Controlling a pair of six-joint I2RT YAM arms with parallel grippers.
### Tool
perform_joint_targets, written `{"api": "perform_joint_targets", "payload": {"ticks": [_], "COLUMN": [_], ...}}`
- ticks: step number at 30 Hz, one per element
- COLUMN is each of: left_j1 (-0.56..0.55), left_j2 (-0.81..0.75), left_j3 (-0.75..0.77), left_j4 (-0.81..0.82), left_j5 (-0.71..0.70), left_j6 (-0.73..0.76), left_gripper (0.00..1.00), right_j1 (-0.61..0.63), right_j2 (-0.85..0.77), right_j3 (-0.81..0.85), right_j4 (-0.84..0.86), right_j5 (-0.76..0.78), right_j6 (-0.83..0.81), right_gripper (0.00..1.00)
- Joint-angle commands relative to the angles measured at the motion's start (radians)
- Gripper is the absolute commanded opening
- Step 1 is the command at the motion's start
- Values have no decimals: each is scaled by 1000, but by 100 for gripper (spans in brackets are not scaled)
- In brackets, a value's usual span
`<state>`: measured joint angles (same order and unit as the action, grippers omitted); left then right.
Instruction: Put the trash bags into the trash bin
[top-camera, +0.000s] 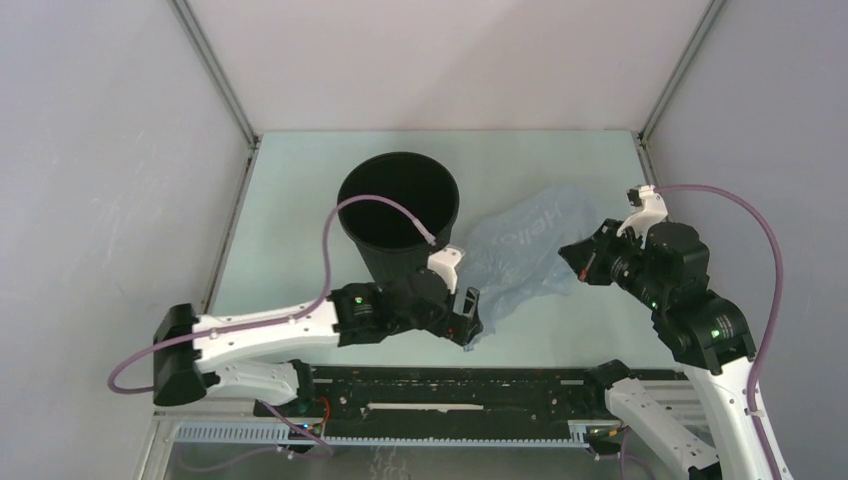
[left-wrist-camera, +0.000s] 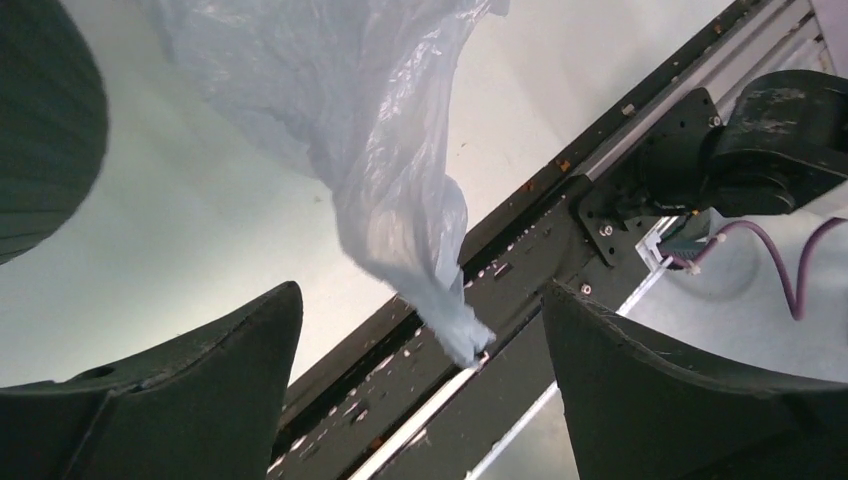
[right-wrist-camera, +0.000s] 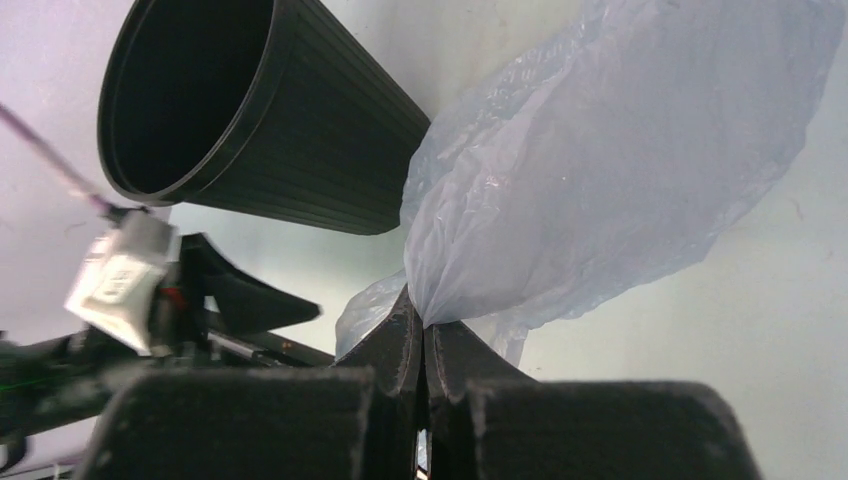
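Table (top-camera: 290, 230): pale green surface, walled on three sides.
Left arm (top-camera: 270, 330): one; lies low from the near-left corner toward the middle, with one purple cable (top-camera: 330, 255) looping over it.
Trash bin (top-camera: 400, 210): one; round, black and ribbed. It stands upright on the table left of centre with its mouth up and its long axis vertical. Nothing shows inside it in the top view.
Left gripper (top-camera: 467, 318): just in front of the bin's base, at the bag's near tip. In the left wrist view its fingers (left-wrist-camera: 230, 370) are spread wide, with the bag's tip between them, touching neither.
Trash bag (top-camera: 530, 250): one; pale grey-blue film with white lettering facing up. It is outside the bin, just to its right. Its long axis runs diagonally from a narrow, twisted tip (left-wrist-camera: 455, 335) at the near left to a broad, crumpled end at the far right. Whether it touches the bin's wall cannot be told.
Right gripper (top-camera: 581, 258): at the bag's right edge, pointing left. The right wrist view shows its fingers (right-wrist-camera: 395, 340) pressed together on a bunched fold of the bag (right-wrist-camera: 600, 170).
Right cable (top-camera: 770, 270): one, purple, arching over the right arm.
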<state>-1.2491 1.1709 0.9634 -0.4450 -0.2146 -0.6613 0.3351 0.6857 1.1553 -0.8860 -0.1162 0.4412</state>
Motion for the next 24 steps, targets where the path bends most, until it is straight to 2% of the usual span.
{"api": "perform_joint_targets", "payload": {"ticks": [1,7,10,16,21,22,24], "left_j1": [-23,-67,-65,-55,-53,-52,-45], "left_j2": [103,223,235,231,152,134,104], "left_j3": [-19,2,-9,1,-20,-32,-43], "left_j4": [242,206,157,79,29,20,16], "left_j5": [56,23,-36,-51,-82,-94,-114], "left_j6": [-34,-7,-17,-6,-19,-26,-30], "left_gripper": [94,95,89,73,76,72,59], "right_j1": [-5,-6,-7,-6,-7,-7,-7], "right_j2": [4,18,17,13,14,15,17], "right_j3": [31,57,58,58,57,57,57], "right_j4": [33,69,78,84,87,88,88], "right_j5": [-35,-21,-16,1,9,10,12], "right_j6": [40,50,62,69,72,73,75], "right_gripper": [0,0,0,0,0,0,0]}}
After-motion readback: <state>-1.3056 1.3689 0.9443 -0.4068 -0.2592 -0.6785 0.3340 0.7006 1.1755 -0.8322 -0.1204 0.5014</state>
